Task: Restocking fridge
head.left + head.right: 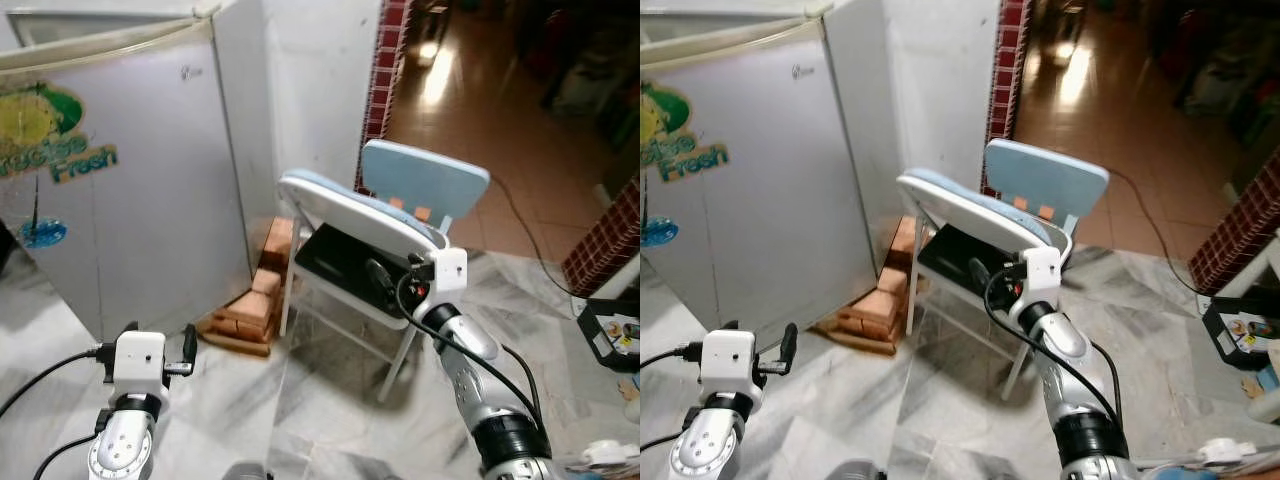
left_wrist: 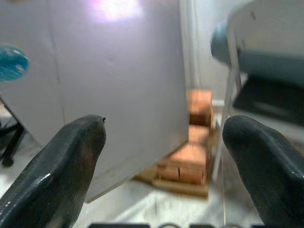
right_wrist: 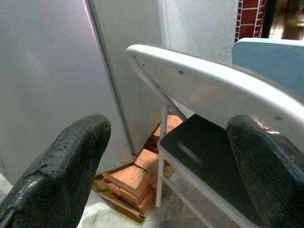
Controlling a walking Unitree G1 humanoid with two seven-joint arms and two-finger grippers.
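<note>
The white fridge (image 1: 130, 190) stands at the left with its door closed and a green "Fresh" sticker (image 1: 60, 150) on it. My left gripper (image 1: 160, 342) is held low in front of the fridge, apart from it, open and empty. In the left wrist view its fingers (image 2: 71, 161) frame the fridge door (image 2: 118, 85) and the bricks (image 2: 187, 159). My right gripper (image 1: 385, 278) is raised close to a white folding chair (image 1: 350, 215) with a black seat (image 3: 213, 156). It is open and holds nothing.
A light blue chair (image 1: 425, 180) stands behind the folding chair. Red bricks (image 1: 255, 300) are stacked on a board between fridge and chair. A black box (image 1: 612, 330) sits on the floor at the right, with a cable (image 1: 530, 240) trailing past. Grey marble floor (image 1: 310, 400) lies ahead.
</note>
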